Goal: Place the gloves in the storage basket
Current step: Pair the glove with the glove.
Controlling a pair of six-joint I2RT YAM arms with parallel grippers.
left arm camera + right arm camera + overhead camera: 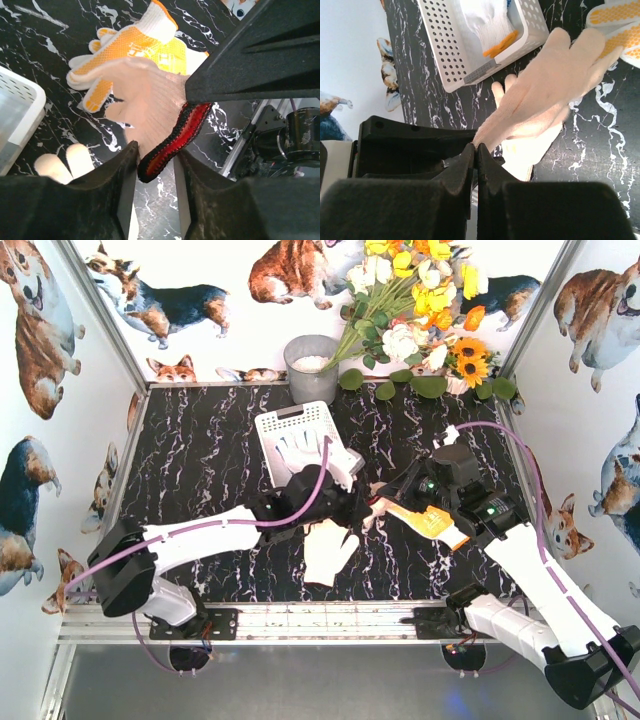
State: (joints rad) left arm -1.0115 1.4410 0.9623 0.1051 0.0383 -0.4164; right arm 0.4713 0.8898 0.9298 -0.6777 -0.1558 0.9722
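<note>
From above: left gripper (345,508) and right gripper (385,498) nose to nose mid-counter, just beside the near corner of the storage basket (275,425). One white glove (300,452) lying in the basket already. A flat cream glove (330,552) on the counter (200,470) under the left arm, a yellow glove (432,522) under the right. Contents of the gap between the two grippers hard to read from up here.

Down to the left wrist: a pale held glove (145,95), lifted off the marble, its red-and-black cuff (172,142) slanting across the gap between the left fingers (120,185). Fingers moderately apart; pressing the cuff or only straddling it, cannot tell. Probably a hand-over, or a shared hold by the stiffest edge, leaving the floppy fingers free.

Over to the right wrist: jaws squeezed together on the edge of that same glove, nothing but fabric between them. Glove fanning out toward the basket close by. A short carry, by the look of it.

Surface and room: glossy black counter veined in white, slick-looking; corgi-print walls (40,330) on three sides; grey pot (312,368) and a spray of flowers (420,290) at the back, well apart from the action.
</note>
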